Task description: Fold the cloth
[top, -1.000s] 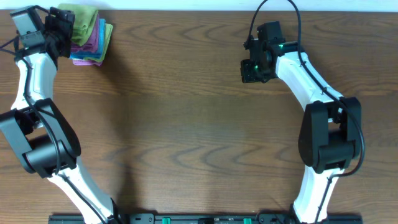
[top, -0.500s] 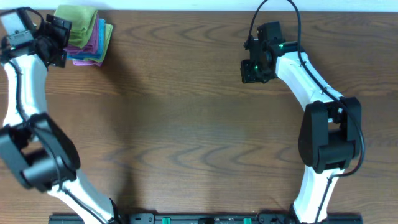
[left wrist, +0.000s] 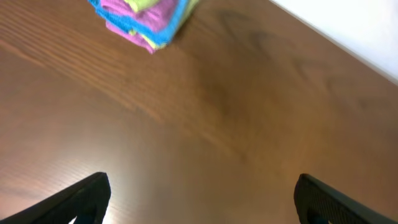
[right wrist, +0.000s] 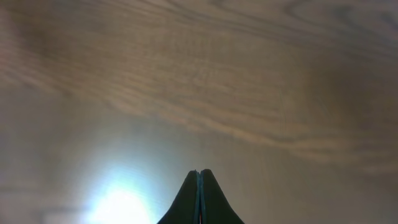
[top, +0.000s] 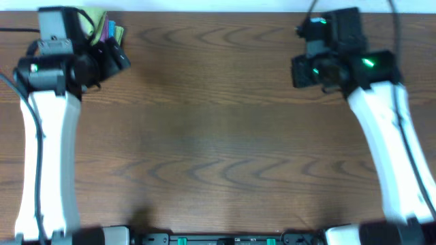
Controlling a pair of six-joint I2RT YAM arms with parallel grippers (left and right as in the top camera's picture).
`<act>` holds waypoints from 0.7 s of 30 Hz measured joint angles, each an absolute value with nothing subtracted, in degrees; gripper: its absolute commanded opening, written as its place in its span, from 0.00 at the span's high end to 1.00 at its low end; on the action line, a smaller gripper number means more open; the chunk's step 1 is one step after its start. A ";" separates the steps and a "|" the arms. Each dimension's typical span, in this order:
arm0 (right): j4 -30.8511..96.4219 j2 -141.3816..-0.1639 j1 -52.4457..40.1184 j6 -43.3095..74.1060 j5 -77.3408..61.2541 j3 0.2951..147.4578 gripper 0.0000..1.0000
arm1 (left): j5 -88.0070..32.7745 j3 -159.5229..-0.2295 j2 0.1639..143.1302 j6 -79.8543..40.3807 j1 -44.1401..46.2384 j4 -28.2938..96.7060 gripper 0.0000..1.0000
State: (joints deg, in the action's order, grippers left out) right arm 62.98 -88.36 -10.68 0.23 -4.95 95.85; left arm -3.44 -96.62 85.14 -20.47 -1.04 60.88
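Note:
A stack of folded cloths, green, pink and blue (top: 103,28), lies at the table's far left corner, partly hidden by my left arm. It also shows at the top left of the left wrist view (left wrist: 144,17). My left gripper (top: 113,59) is open and empty, raised over the table just in front of the stack; its fingers spread wide over bare wood (left wrist: 205,202). My right gripper (top: 304,71) is shut and empty, raised above bare wood at the far right (right wrist: 199,200). No unfolded cloth is in view.
The brown wooden table (top: 218,136) fills the view. Its far edge meets a white wall (left wrist: 360,31) just behind the stack. A black rail (top: 218,238) runs along the front edge.
Both arms have lifted toward the camera. The left gripper swung from the stack's left side to its front right. The right gripper moved right.

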 measured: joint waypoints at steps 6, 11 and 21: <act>63.37 -65.32 -12.16 -0.71 -4.45 84.23 0.99 | 1.45 -84.05 64.42 -19.11 12.29 61.12 0.05; 63.44 -40.51 -12.53 -0.47 -4.71 66.67 0.99 | 3.09 -67.29 44.69 -21.02 18.52 61.25 0.05; 63.42 -22.98 -12.58 -0.23 -6.42 57.19 0.01 | 0.40 -55.55 33.26 -24.45 20.86 60.03 0.05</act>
